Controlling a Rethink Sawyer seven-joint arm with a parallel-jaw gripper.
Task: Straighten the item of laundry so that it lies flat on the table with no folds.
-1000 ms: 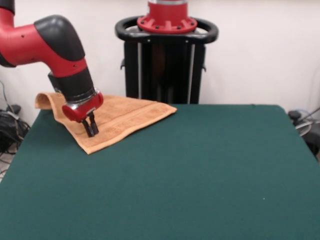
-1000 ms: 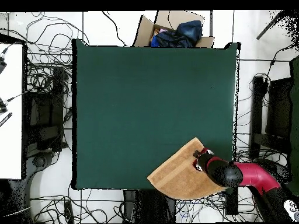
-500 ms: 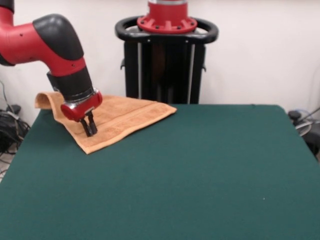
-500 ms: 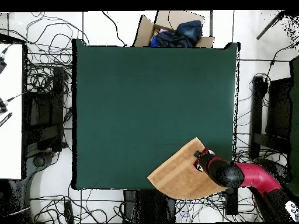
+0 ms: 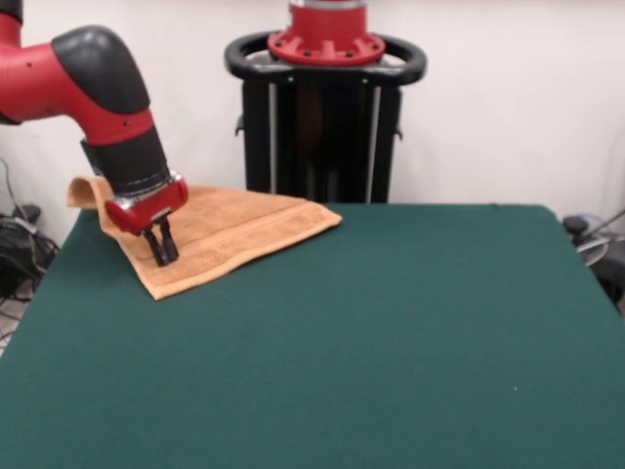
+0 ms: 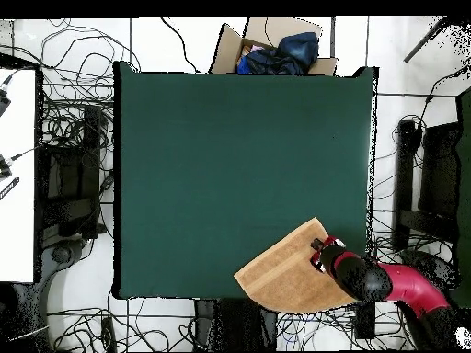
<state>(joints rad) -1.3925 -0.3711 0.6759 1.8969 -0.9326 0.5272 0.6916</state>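
The end effector (image 5: 161, 252), clenched on the orange-tan terry-cloth towel (image 5: 239, 231), has dragged it slightly toward the corner of the dark green felt bench (image 5: 391, 342); it still overhangs the edge, not yet flat.

- Towel (image 5: 229, 230): soft orange-tan cloth, nubbly matt pile, flatter woven band near one edge
- Table (image 5: 371, 342): dark green felt-like top, matt and even
- Arm (image 5: 103, 78): glossy red and black plastic shell, shiny metal ring above gripper (image 5: 161, 256)
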